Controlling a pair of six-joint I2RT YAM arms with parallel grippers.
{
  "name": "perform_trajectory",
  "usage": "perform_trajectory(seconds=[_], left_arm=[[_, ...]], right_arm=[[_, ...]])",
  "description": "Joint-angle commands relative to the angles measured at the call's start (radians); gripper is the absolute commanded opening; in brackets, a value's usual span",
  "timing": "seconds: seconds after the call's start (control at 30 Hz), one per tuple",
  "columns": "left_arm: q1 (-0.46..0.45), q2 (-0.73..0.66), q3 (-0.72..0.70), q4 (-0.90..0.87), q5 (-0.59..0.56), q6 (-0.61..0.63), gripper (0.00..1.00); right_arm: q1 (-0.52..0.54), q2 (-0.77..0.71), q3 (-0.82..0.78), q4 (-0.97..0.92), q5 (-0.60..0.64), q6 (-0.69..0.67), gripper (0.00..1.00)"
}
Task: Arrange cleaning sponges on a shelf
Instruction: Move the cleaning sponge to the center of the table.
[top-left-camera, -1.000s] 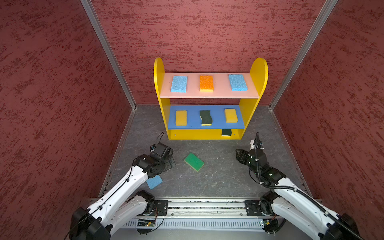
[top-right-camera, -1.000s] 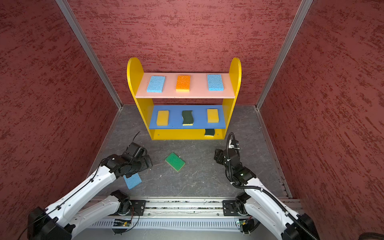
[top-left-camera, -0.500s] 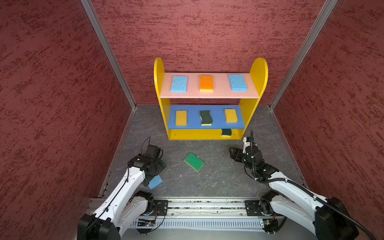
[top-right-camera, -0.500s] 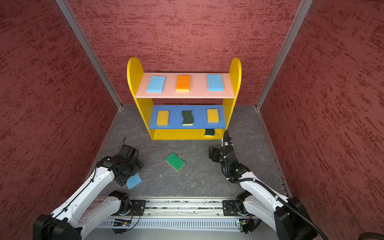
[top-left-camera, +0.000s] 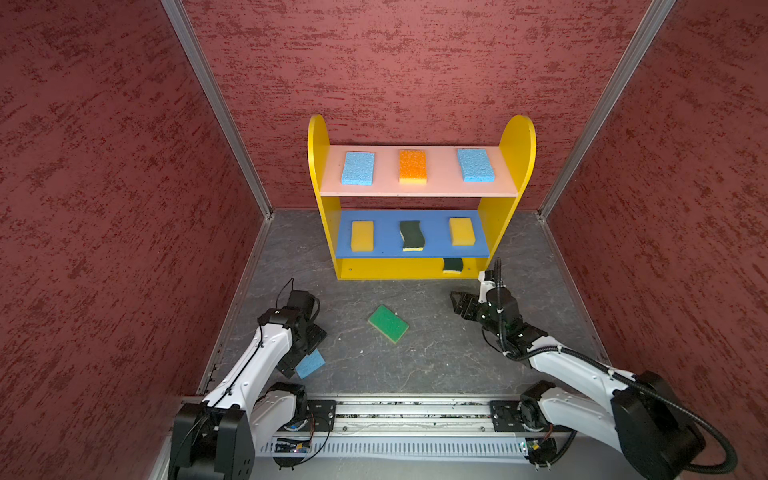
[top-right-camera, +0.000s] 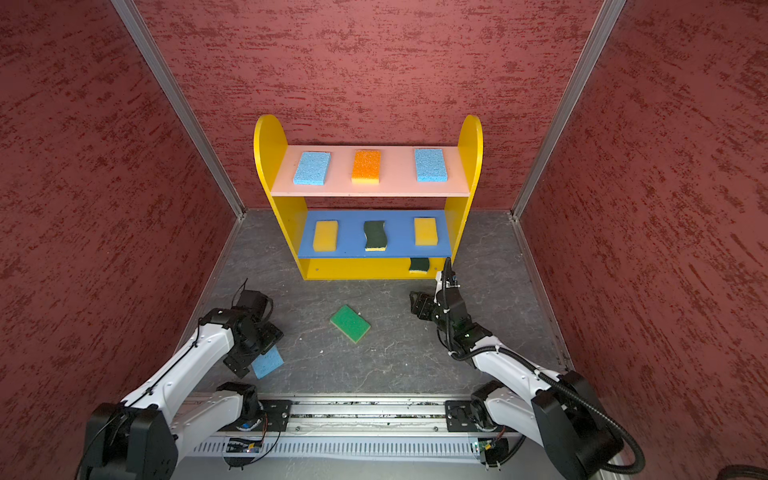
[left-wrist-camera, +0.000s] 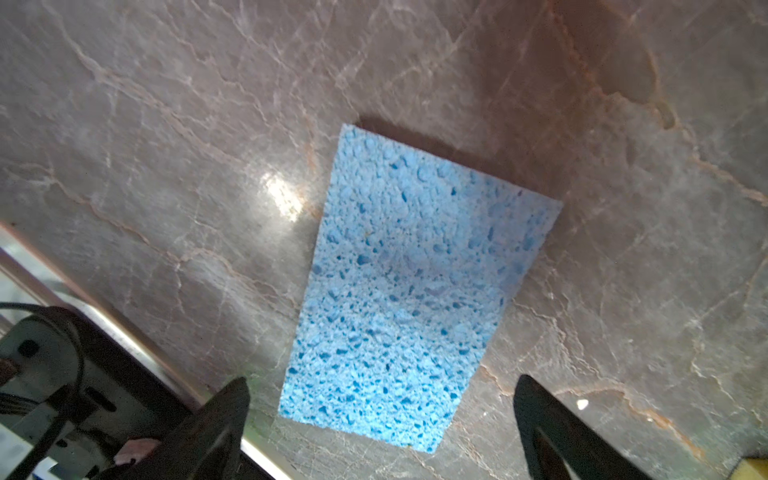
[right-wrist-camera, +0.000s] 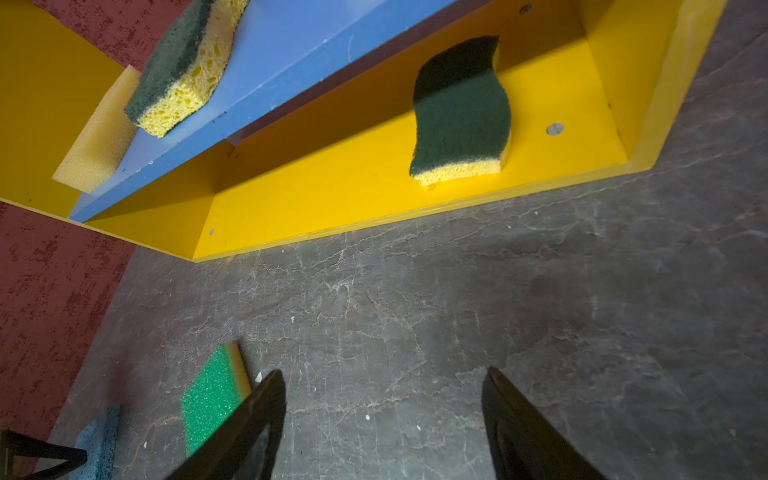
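Observation:
The shelf (top-left-camera: 318, 166) holds two blue sponges (top-left-camera: 358, 168) (top-left-camera: 475, 165) and an orange one (top-left-camera: 412, 166) on its pink board. Two yellow sponges (top-left-camera: 362, 235) (top-left-camera: 461, 231) and a dark green wavy one (top-left-camera: 412, 235) lie on the blue board. Another dark green sponge (right-wrist-camera: 461, 112) rests on the bottom board. A bright green sponge (top-left-camera: 388, 323) and a light blue sponge (left-wrist-camera: 409, 286) lie on the floor. My left gripper (left-wrist-camera: 380, 386) hangs open over the light blue sponge's near end, apart from it. My right gripper (right-wrist-camera: 384, 374) is open and empty, low before the shelf's right end.
Red textured walls (top-left-camera: 104, 208) close in the grey stone floor (top-left-camera: 436, 357) on three sides. A metal rail (top-left-camera: 395, 411) carrying both arm bases runs along the near edge. The left arm (top-left-camera: 257, 365) covers part of the light blue sponge in both top views.
The left gripper has drawn back toward the near rail and now sits over the light blue sponge. The right gripper has shifted left and forward near the shelf. No sponge has moved.

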Motion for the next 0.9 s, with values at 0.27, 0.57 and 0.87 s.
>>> perform_trajectory(seconds=[0.27, 0.57, 0.87], left_arm=[[-0.02, 0.034, -0.035, 0.095, 0.013, -0.016, 0.99], [-0.051, 0.046, -0.049, 0.127, 0.041, -0.027, 0.99], [-0.179, 0.132, -0.013, 0.186, 0.042, -0.066, 0.99]], right_arm=[[-0.005, 0.021, -0.013, 0.086, -0.023, 0.012, 0.76], [-0.004, 0.008, -0.015, 0.076, -0.011, 0.0, 0.76], [-0.005, -0.031, -0.036, 0.049, 0.013, 0.002, 0.76]])
